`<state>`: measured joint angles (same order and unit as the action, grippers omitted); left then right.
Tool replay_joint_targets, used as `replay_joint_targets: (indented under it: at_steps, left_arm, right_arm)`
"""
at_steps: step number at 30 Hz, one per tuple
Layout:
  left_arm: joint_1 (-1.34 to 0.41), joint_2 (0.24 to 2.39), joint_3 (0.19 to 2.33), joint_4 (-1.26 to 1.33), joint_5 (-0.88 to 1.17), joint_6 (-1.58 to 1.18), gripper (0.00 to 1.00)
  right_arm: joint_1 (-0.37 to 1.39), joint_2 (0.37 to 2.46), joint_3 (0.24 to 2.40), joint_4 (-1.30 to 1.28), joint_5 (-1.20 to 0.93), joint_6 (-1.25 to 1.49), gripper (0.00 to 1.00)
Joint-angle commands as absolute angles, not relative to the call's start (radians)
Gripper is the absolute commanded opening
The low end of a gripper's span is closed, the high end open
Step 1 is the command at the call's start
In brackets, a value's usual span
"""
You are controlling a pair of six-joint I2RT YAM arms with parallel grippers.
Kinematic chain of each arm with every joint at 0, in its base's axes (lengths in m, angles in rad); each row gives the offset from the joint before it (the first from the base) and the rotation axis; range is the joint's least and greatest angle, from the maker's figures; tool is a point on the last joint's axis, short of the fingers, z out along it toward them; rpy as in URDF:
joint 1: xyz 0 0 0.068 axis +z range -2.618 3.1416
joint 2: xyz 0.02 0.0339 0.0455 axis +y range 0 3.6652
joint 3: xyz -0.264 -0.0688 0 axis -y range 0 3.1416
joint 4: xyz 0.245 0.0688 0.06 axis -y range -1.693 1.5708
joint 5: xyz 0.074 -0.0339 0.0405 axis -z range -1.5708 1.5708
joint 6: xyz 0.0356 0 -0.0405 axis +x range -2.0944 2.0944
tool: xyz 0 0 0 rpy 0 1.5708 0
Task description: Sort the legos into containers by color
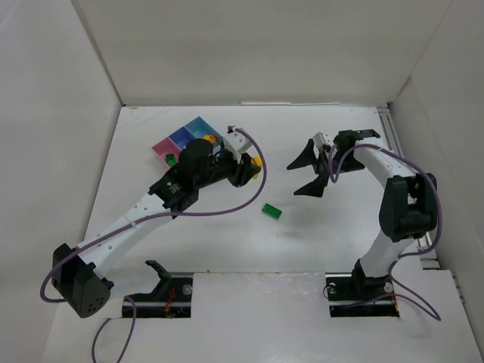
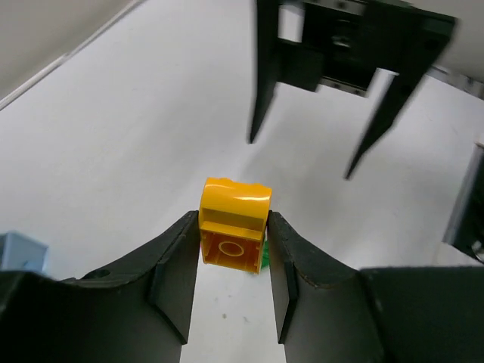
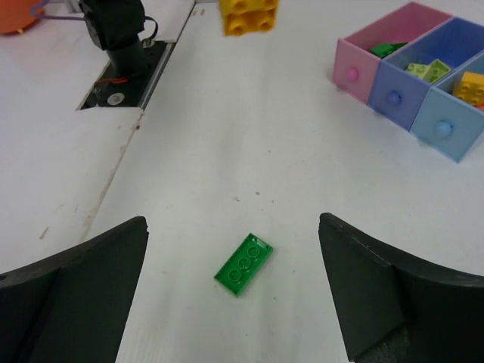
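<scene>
I am in the carrying step. The left gripper (image 2: 233, 219) is closed on an orange-yellow lego (image 2: 235, 200) and holds it above the counter (image 1: 340, 227), just beside the containers (image 3: 393, 57), which stand toward the far left corner. The next move, I think, is to bring this lego over the light blue compartment (image 3: 463, 113), where another orange-yellow lego already lies, and then open the fingers low enough that it does not bounce over the thin walls.

The right gripper (image 1: 295, 180) is wide open and holds nothing. It hangs over a dark green lego (image 3: 243, 263) that lies flat near the middle of the counter. This one is for the pink compartment (image 3: 361, 54), which has green inside.

From above, the left arm covers part of the containers, so I cannot count the compartments. In the right wrist view the tray is cut off at the picture's edge. A small green spot behind the held lego I cannot identify.
</scene>
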<state>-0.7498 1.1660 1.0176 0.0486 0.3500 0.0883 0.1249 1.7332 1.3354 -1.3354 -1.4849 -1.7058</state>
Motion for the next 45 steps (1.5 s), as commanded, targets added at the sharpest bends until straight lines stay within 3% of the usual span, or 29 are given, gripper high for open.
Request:
replay_joint_targets:
  at_steps: [1,6,12,21,22,24,27,33,35,42,43,45]
  left_arm:
    - [-0.666,1.137,1.002,0.064,0.217,0.009,0.00]
    - [-0.574,1.180,1.045,0.064,0.207,-0.034,0.00]
    - [-0.514,1.270,1.159,0.020,0.144,-0.112,0.00]
    - [-0.350,1.518,1.469,-0.210,-0.006,-0.353,0.00]
    - [-0.335,1.552,1.504,-0.241,-0.017,-0.379,0.00]
    - [-0.301,1.649,1.598,-0.302,-0.017,-0.413,0.00]
    - [-0.301,1.747,1.664,-0.336,-0.043,-0.425,0.00]
    - [-0.279,1.914,1.842,-0.457,-0.170,-0.517,0.00]
    - [-0.268,1.942,1.862,-0.457,-0.170,-0.528,0.00]
    - [-0.221,2.023,1.882,-0.489,-0.170,-0.629,0.00]
    - [-0.221,2.035,1.882,-0.489,-0.170,-0.629,0.02]
    - [-0.212,2.046,1.882,-0.489,-0.170,-0.629,0.16]
  right_arm:
    - [0.127,1.758,1.354,-1.378,-1.585,-1.698,0.99]
    - [0.127,1.822,1.483,-1.378,-1.585,-1.655,0.99]
    - [0.109,1.937,1.823,-1.378,-1.545,-1.557,0.99]
    - [0.120,2.152,2.224,-1.307,-1.360,-1.295,0.99]
    - [0.132,2.132,2.209,-1.096,-1.276,-1.050,0.99]
    - [0.210,2.006,2.026,-0.684,-0.778,-0.726,0.99]
    - [0.281,1.933,1.919,-0.597,-0.418,-0.752,0.99]
    - [0.193,1.983,1.962,-0.643,-0.650,-0.600,0.99]
    - [0.170,1.983,1.880,-0.598,-0.722,-0.560,0.99]
    - [0.161,1.846,1.640,-0.424,-0.603,-0.445,0.99]
    - [0.161,1.823,1.622,-0.413,-0.603,-0.433,0.99]
    - [0.170,1.803,1.577,-0.399,-0.571,-0.423,0.99]
